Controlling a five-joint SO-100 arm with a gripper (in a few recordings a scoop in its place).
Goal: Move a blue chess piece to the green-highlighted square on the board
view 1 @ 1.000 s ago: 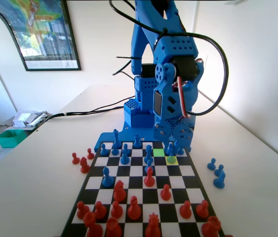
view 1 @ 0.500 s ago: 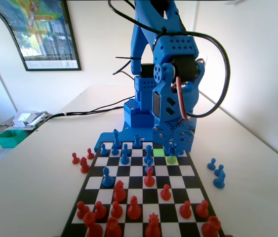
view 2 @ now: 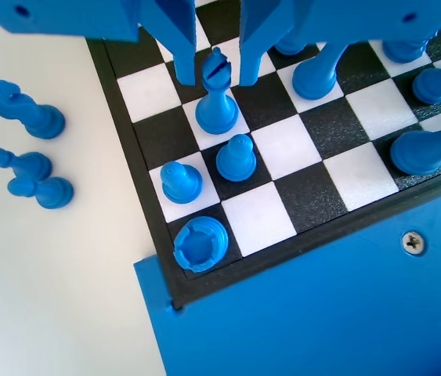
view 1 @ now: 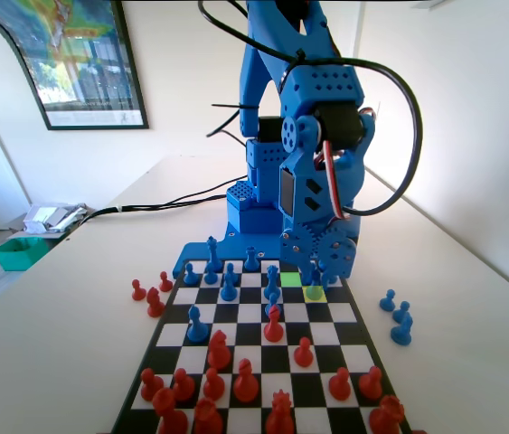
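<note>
piece: blue chess piece (view 2: 218, 98), slit top, upright on the board (view 1: 263, 339)
target: green-highlighted square (view 1: 291, 279), unoccupied

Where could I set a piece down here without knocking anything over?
Bare: the green-highlighted square, beside blue pieces; right-hand squares of the board in the fixed view, between the red pawn and the rim; the table left of the board, beyond the red pieces. Crowded: the red rows nearest the camera, and the corner under the gripper.
</note>
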